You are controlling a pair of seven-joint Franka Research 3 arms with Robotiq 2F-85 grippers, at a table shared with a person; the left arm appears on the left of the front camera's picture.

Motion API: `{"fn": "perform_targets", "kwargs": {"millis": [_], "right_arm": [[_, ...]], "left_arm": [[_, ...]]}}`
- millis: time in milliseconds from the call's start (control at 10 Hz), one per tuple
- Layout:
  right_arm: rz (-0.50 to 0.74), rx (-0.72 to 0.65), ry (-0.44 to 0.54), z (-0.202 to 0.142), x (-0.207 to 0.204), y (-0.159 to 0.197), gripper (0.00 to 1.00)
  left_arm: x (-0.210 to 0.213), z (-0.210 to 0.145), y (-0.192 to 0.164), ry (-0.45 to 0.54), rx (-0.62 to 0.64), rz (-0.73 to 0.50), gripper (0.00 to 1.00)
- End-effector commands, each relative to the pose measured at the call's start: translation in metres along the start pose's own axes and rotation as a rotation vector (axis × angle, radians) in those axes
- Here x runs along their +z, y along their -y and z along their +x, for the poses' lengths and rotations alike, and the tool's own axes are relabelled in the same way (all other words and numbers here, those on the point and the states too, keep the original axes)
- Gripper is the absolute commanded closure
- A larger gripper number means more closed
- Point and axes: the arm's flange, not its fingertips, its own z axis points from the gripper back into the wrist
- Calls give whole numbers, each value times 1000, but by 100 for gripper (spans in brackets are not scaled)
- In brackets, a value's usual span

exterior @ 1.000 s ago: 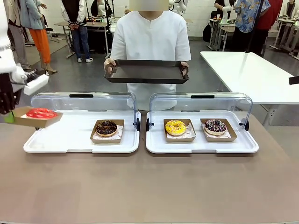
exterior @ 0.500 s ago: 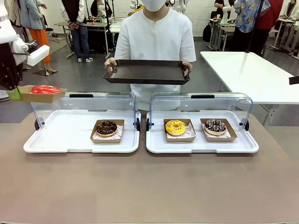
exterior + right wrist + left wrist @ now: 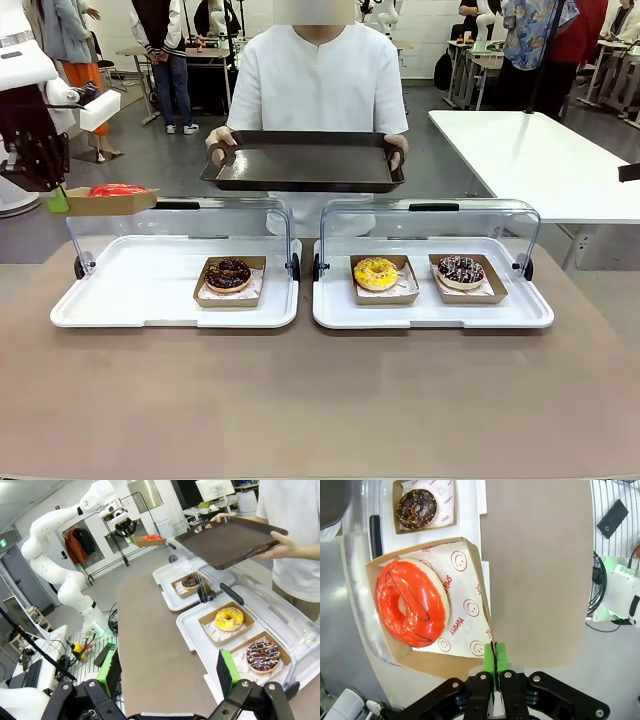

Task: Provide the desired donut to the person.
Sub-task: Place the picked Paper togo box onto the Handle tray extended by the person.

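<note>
Red donut (image 3: 410,602) sits in its cardboard box (image 3: 465,605), whose rim the left gripper (image 3: 495,656) pinches tight, high at far left. This looks like the carrying step; next, bring it right onto the dark tray (image 3: 305,165) that the person (image 3: 325,80) holds.

A glossy red donut (image 3: 410,602) with thin dark stripes is lying on white paper (image 3: 465,615) bearing red smiley prints, in a brown cardboard box (image 3: 100,203). The person (image 3: 325,90) is wearing plain white; the serving tray (image 3: 305,165) is showing dark brown.

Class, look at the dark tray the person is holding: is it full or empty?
Empty: the tray shows its bare dark bottom, with nothing lying on it.
</note>
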Motion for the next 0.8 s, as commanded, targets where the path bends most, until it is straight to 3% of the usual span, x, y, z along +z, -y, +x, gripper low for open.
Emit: {"fn": "perform_targets", "kwargs": {"millis": [0, 700], "right_arm": [[1, 1, 2, 0, 0, 0, 0], [1, 1, 2, 0, 0, 0, 0]], "left_arm": [[2, 2, 2, -10, -9, 3, 100], [2, 2, 2, -10, -9, 3, 100]]}}
